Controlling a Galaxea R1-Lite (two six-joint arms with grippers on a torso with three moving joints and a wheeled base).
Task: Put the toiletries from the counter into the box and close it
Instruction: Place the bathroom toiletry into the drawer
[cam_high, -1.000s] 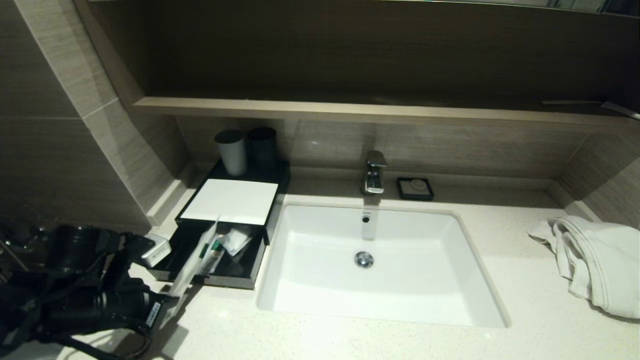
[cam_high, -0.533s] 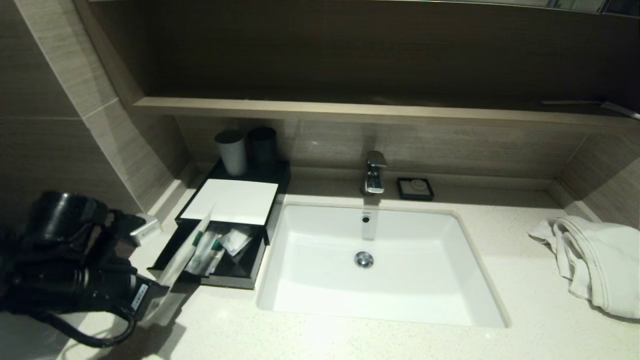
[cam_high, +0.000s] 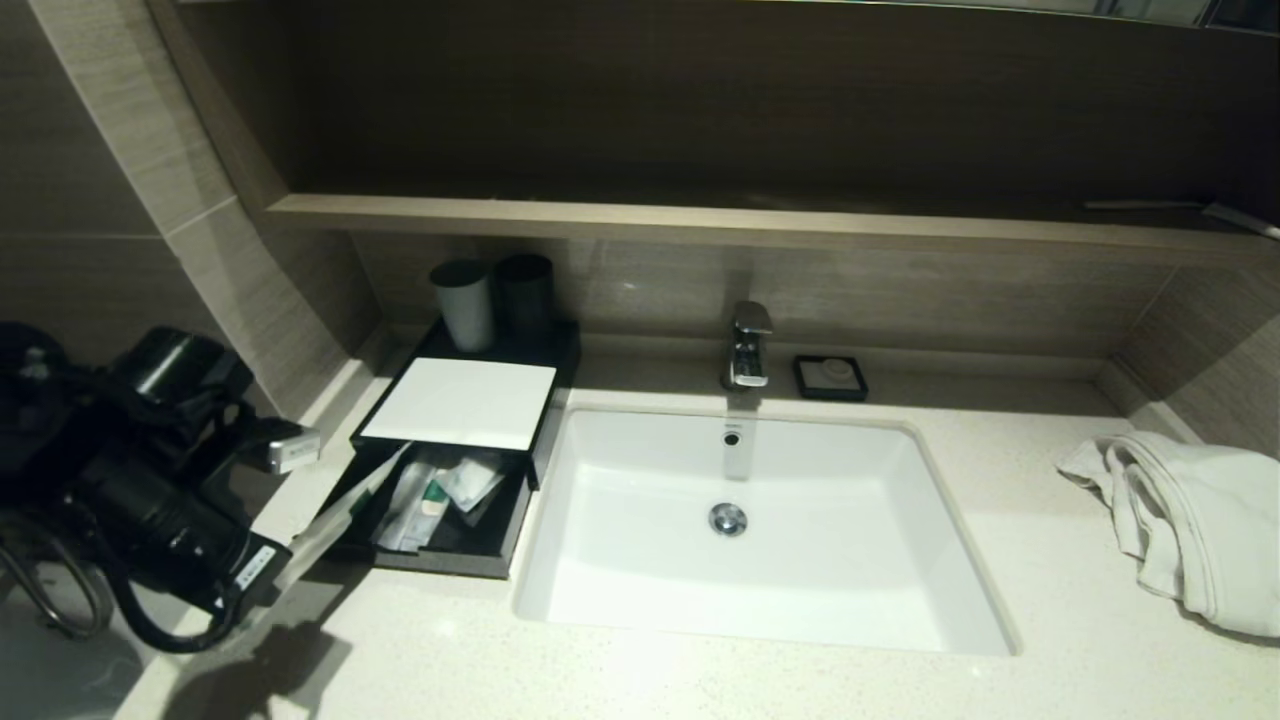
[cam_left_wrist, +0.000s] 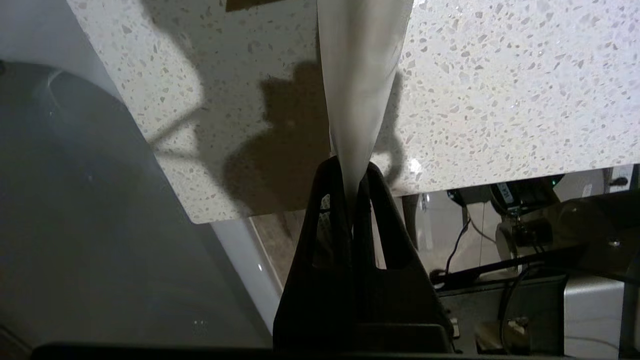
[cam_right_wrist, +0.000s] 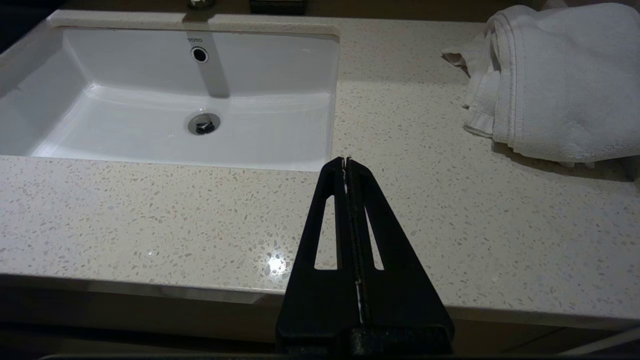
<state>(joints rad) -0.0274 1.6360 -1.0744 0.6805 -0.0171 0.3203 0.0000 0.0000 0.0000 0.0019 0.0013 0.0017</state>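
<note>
Left gripper pinched tight on a long sachet — right gripper closed, empty

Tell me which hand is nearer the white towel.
The right hand, shut over the counter's front edge near the towel. The left hand holds a sachet at the far end.

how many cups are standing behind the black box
2: a pale grey cup and a dark cup to its right, side by side at the back of the box. None looks hidden.
</note>
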